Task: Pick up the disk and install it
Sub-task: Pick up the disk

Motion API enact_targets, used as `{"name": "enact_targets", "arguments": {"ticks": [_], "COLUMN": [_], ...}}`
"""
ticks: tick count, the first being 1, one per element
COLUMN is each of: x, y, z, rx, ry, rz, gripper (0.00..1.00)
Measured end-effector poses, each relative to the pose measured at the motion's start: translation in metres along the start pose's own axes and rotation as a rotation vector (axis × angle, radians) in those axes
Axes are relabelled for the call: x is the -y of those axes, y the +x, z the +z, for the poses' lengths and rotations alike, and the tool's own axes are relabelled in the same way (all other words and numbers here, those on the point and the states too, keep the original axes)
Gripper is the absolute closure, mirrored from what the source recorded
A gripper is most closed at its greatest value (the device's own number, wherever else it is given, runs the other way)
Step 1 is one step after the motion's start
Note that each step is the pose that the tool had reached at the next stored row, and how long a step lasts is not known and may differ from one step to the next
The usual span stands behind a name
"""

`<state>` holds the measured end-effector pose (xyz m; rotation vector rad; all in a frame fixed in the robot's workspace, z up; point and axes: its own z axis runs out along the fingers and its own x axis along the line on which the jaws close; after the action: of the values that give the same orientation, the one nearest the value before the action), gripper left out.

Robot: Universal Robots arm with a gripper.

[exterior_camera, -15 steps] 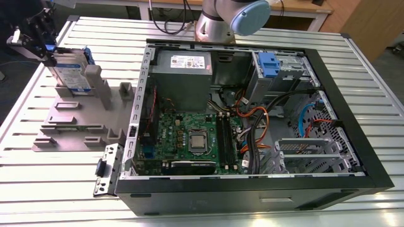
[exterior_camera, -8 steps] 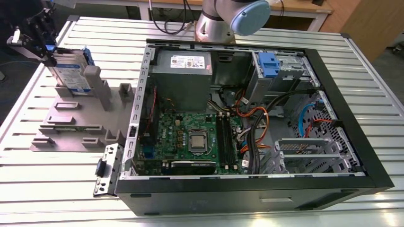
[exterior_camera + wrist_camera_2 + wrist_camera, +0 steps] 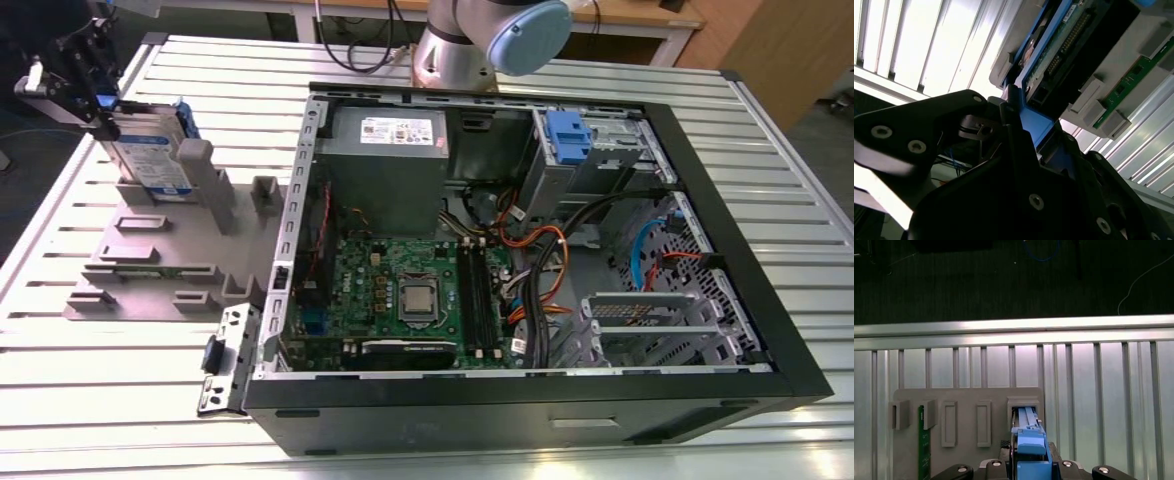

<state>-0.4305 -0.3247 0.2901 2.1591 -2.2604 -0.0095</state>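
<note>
Hand [image 3: 104, 110] tight around blue edge of disk [image 3: 150, 158], in grey rack [image 3: 160, 272].

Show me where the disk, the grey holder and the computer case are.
disk [image 3: 144, 155], exterior view, on its printed label.
grey holder [image 3: 200, 242], exterior view, on its flat base.
computer case [image 3: 534, 400], exterior view, on its black rim.

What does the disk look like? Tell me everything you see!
The disk is a flat silver slab with a white-and-blue label and a blue plastic frame. It stands on edge in a grey holder beside the open computer case, at the exterior view's left. The end effector is at its top end.
</note>
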Motion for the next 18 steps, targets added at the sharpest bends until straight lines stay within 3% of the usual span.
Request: {"name": "enact_targets", "arguments": {"ticks": [12, 18], "x": [0.0000, -0.0001], "y": [0.0000, 0.0000], "z": [-0.0001, -0.0049], "rx": [0.0000, -0.0001], "ry": [0.0002, 0.0001], "rz": [-0.010, -0.010], "gripper": [0.63, 0.63]}}
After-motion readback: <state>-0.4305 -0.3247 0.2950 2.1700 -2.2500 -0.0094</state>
